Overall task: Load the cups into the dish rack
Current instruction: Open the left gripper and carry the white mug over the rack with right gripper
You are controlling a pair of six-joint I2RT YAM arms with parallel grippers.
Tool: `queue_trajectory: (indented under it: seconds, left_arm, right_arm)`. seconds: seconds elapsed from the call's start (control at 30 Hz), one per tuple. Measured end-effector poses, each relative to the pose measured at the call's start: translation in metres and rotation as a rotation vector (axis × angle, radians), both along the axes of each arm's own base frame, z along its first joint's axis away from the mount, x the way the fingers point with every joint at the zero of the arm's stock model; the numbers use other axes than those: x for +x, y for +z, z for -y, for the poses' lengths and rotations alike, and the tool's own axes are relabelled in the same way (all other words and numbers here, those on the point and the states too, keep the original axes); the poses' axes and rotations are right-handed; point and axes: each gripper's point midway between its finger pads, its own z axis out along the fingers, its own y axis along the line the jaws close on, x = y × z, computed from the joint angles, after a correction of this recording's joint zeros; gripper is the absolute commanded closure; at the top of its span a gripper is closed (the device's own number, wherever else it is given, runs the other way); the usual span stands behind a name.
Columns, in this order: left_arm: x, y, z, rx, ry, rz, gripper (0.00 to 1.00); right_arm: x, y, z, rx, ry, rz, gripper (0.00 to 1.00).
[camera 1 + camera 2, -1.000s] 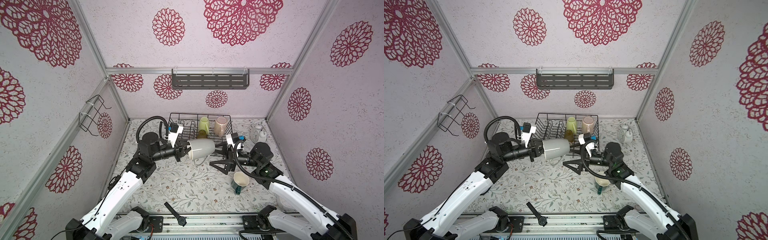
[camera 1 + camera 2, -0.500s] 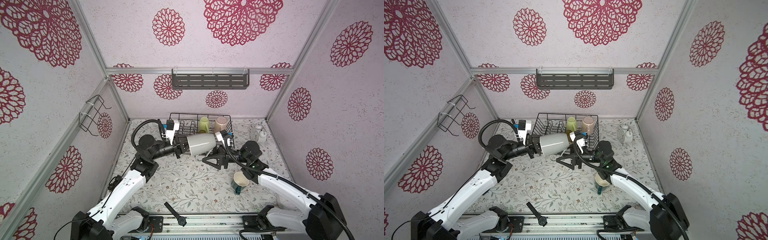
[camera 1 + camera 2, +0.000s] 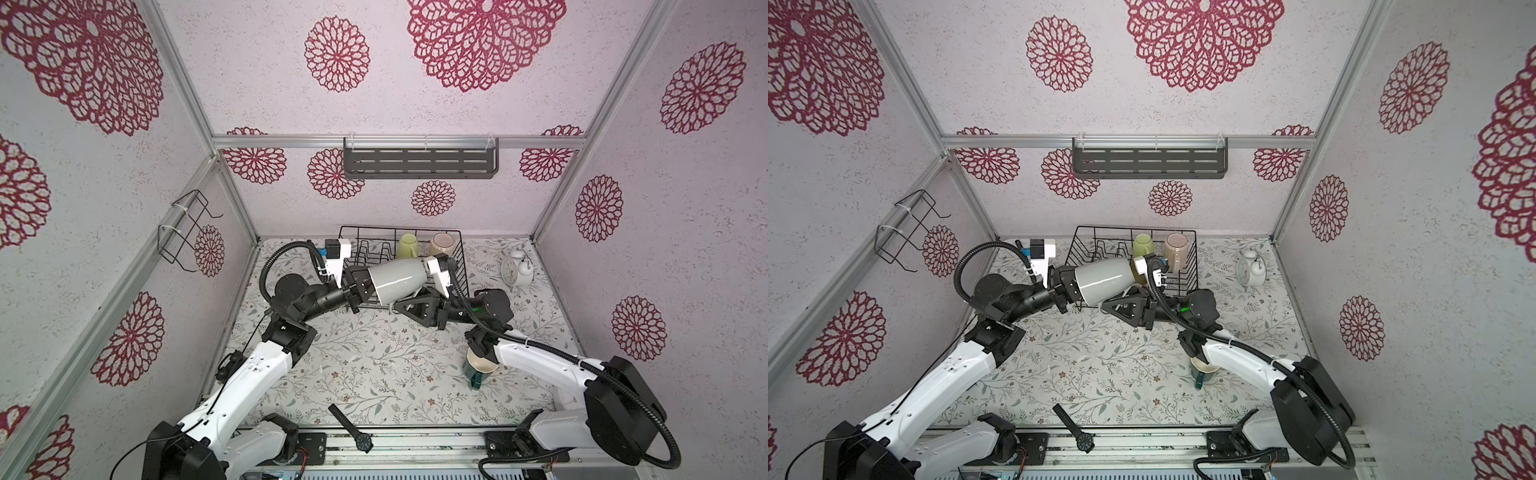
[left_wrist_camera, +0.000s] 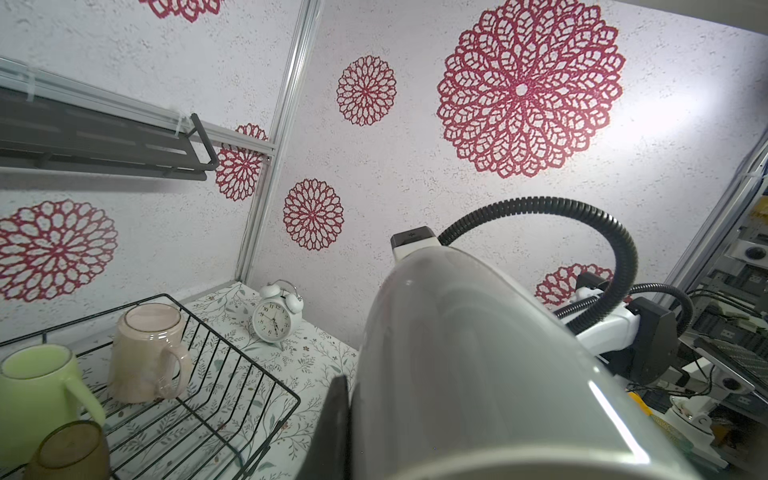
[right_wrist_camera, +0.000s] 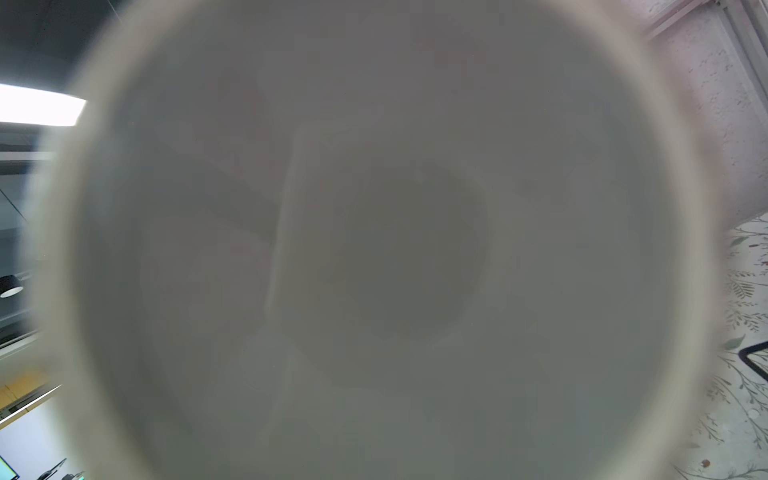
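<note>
Fingers (image 4: 328, 436) of the L gripper (image 3: 362, 286) are clamped on the rim end of the grey mug (image 3: 397, 278), holding it sideways over the front edge of the dish rack (image 3: 460, 257). That's prob so the R gripper (image 3: 400, 306), just under it, can take over for a mouth-down drop; can't tell if R's jaws have bitten yet. Inside the rack, yellow-green mug (image 3: 407, 245) & pink mug (image 3: 441, 245) sit base-up w/ the amber tumbler (image 4: 68, 451) just beside, while the teal mug (image 3: 477, 374) waits out on the table (image 3: 374, 365) under the R arm.
</note>
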Motion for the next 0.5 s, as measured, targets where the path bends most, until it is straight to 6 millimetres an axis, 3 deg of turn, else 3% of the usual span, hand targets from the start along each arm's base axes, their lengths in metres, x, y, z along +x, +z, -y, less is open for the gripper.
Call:
queue_trajectory:
  seconds: [0.3,0.4,0.5]
  left_arm:
    - [0.012,-0.008,0.002,-0.004,0.004,-0.028,1.00]
    - [0.017,-0.012,0.001,0.002,0.020,-0.038,0.90]
    - [0.017,-0.012,0.001,-0.001,0.021,-0.043,0.69]
  right_arm:
    - [0.007,-0.008,-0.006,-0.010,-0.006,-0.054,0.87]
    - [0.013,-0.012,-0.008,-0.021,-0.023,-0.081,0.94]
    - [0.012,-0.013,-0.009,-0.026,-0.022,-0.081,0.99]
